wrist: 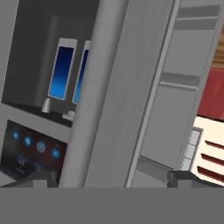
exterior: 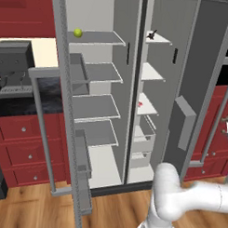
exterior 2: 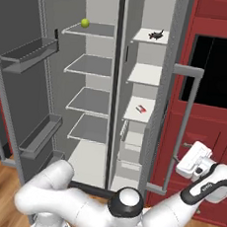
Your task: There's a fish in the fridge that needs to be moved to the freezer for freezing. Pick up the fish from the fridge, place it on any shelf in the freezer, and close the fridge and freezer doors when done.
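Dark grey and spiky, the fish (exterior: 151, 35) lies on the top white shelf of the freezer (exterior: 156, 80), in the upper middle of the left base view; in the right base view it (exterior 2: 155, 35) sits at the upper centre on the same shelf. So it seems already placed, and the doors are what remains. It looks small and light, with a stiff body and thin fins that are probably fragile, and maybe slippery; if it must be taken again, I would pinch across the thick middle of the body, not the tail or fins.

On the left of it, across the dark divider, the fridge (exterior: 95, 110) has broad grey shelves, and a yellow-green ball (exterior: 78, 33) rests on the top one. A small red and white thing (exterior 2: 142, 109) lies on a lower freezer shelf. Both doors stand open: the fridge door (exterior: 65, 109) at the left, the freezer door (exterior: 200, 91) at the right.

The gripper (exterior 2: 196, 161) is at the lower right of the right base view, just beside the freezer door's bar handle (exterior 2: 181, 122), with jaws spread wide and holding nothing. The hand view shows this handle (wrist: 109, 96) close between the fingertips (wrist: 183, 178), with the blue-lit dispenser panel (wrist: 61, 72) behind it.
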Controlling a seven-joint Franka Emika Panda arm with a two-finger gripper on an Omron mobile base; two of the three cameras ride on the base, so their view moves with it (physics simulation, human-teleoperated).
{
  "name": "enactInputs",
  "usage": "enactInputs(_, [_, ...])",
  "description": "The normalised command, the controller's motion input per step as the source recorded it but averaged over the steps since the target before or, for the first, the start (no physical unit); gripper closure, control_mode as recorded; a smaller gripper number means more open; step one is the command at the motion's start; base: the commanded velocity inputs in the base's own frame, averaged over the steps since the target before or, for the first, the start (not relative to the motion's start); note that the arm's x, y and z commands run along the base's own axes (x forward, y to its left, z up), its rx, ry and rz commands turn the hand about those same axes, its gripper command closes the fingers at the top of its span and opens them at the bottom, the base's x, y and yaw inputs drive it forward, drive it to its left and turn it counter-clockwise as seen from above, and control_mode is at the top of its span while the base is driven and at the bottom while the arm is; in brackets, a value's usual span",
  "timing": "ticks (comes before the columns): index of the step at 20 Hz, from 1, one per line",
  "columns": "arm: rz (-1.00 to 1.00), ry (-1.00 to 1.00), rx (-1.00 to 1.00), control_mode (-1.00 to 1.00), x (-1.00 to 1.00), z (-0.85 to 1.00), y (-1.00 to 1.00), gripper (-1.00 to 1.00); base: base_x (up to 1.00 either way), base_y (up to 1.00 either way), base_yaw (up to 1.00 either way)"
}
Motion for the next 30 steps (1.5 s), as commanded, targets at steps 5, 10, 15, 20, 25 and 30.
enactInputs(5, [0.11,0.08,0.02,-1.00,0.40,-0.22,-0.09,-1.00,0.00,0.00,0.00])
enactInputs(10, [0.04,0.04,0.00,-1.00,0.18,-0.11,0.02,-1.00,0.00,0.00,0.00])
enactInputs(15, [0.00,0.00,-0.02,-1.00,0.02,-0.02,0.33,-1.00,0.00,0.00,0.00])
enactInputs(20, [0.00,0.00,-0.06,-1.00,0.00,0.00,0.59,-1.00,0.00,0.00,0.00])
enactInputs(25, [-0.01,0.00,-0.04,-1.00,0.00,-0.03,0.71,-1.00,0.00,0.00,0.00])
enactInputs(30, [-0.22,-0.05,0.09,-1.00,-0.11,-0.09,0.46,-1.00,0.00,0.00,0.00])
